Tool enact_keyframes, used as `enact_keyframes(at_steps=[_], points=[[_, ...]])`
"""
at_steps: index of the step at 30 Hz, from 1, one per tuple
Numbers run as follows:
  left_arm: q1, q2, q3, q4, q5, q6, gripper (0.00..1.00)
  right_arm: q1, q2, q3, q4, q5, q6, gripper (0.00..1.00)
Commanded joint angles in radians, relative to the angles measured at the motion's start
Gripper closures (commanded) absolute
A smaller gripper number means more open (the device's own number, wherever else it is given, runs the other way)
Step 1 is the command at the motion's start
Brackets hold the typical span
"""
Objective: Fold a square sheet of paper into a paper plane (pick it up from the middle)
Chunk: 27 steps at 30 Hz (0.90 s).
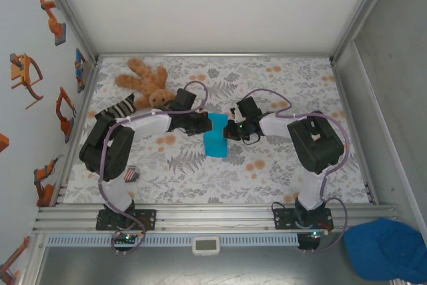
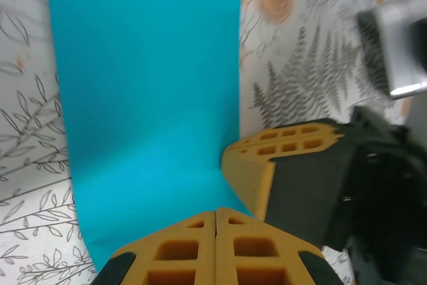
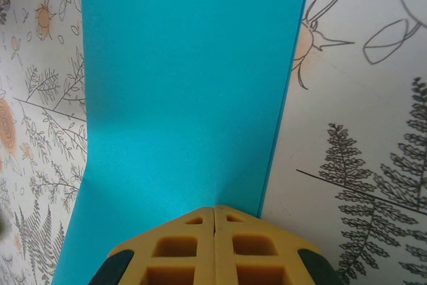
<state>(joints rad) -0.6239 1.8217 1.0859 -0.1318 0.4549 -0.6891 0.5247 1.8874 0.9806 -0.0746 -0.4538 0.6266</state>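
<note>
**Top external view**
- My left claw [image 1: 202, 125]: reaches in from the left to the middle of the patterned surface [image 1: 280, 165]. It meets the left side of the square sheet of paper [image 1: 215, 141].
- My right claw [image 1: 230, 129]: reaches in from the right to the same sheet, so the two claws face each other with the paper between them.
- Sheet: cyan-blue, at the centre of the surface. Its far part is bent up between the claws and its near part lies flat.
- Teddy bear [image 1: 145, 79]: at the far left of the surface, behind my left arm and apart from the sheet.
- Blue cap [image 1: 387, 248]: off the surface, at the near right corner.

**Left wrist view**
- Left claw [image 2: 215, 221]: the yellow tips are pressed together with no gap. The sheet is beneath them, not pinched.
- Sheet: stretches away from the tips over the surface [image 2: 313, 78], with a soft bend across it.
- Right claw [image 2: 243, 158]: just beside mine, its tip against the sheet's right edge.

**Right wrist view**
- Right claw [image 3: 213, 213]: tips fully closed, seam to seam, nipping the sheet [image 3: 187, 85] near its lower right.
- Sheet: rises toward the tips, then flattens onto the surface [image 3: 360, 98] farther off.
</note>
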Motion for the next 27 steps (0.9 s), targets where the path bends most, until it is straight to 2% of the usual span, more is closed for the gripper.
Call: enact_keyframes(at_steps=[1,8,16,23,27], points=[[-0.001,0.025,0.009,0.019,0.048,-0.027,1.0,-0.017,0.113,-0.074,-0.289,0.184,-0.033,1.0],[-0.001,0.078,-0.032,0.006,0.07,-0.009,1.0,-0.018,0.113,-0.066,-0.291,0.187,-0.03,1.0],[0.011,0.1,-0.098,-0.011,0.032,0.061,1.0,-0.017,0.122,-0.062,-0.295,0.188,-0.03,1.0],[0.09,-0.035,-0.232,-0.094,-0.025,0.174,1.0,-0.019,0.122,-0.062,-0.301,0.198,-0.034,1.0],[0.107,-0.167,-0.228,-0.105,-0.031,0.142,1.0,-0.019,0.118,-0.068,-0.292,0.205,-0.028,1.0]])
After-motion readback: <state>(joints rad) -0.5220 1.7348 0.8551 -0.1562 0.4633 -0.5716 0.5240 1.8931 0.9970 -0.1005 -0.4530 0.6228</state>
